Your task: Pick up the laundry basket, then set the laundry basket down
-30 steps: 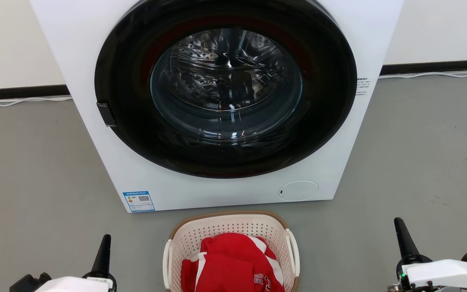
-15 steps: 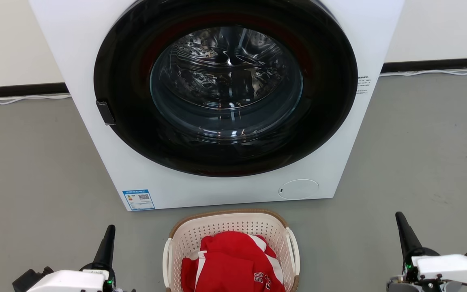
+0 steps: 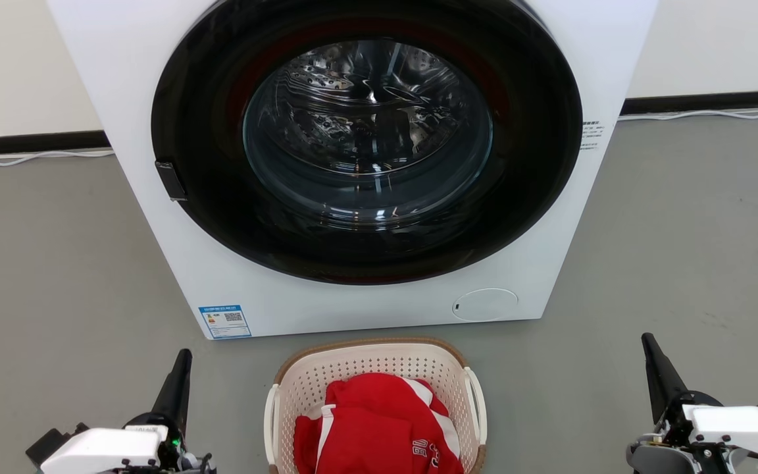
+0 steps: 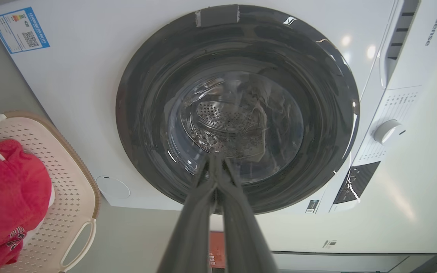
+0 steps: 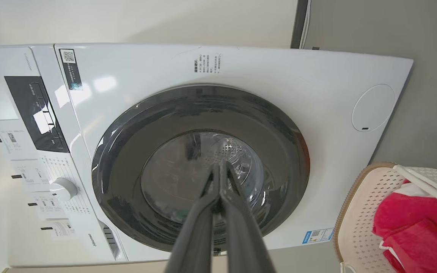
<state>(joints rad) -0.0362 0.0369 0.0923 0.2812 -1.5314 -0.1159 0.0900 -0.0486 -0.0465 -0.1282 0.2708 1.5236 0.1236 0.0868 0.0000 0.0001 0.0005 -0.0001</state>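
Note:
The cream-white laundry basket (image 3: pixel 379 361) with its brown rim stands on the floor just before the washer, at the bottom centre of the head view, holding a red and white garment (image 3: pixel 376 424). The basket also shows in the left wrist view (image 4: pixel 72 178) and the right wrist view (image 5: pixel 359 212). My left gripper (image 3: pixel 181 362) is left of the basket, shut and empty, well clear of its white handle (image 3: pixel 272 421). My right gripper (image 3: pixel 650 345) is farther off to the right, also shut and empty. Both sets of fingers (image 4: pixel 216 167) (image 5: pixel 218 170) point at the washer door.
A white front-loading washer (image 3: pixel 175 276) with a closed dark round door (image 3: pixel 366 138) stands right behind the basket. Grey floor (image 3: pixel 56 276) spreads on both sides. A white cable (image 3: pixel 708 115) runs along the black skirting at the wall.
Both grippers have risen a little in the head view, fingers reaching further forward. The head view has shifted slightly. The basket has stayed in place.

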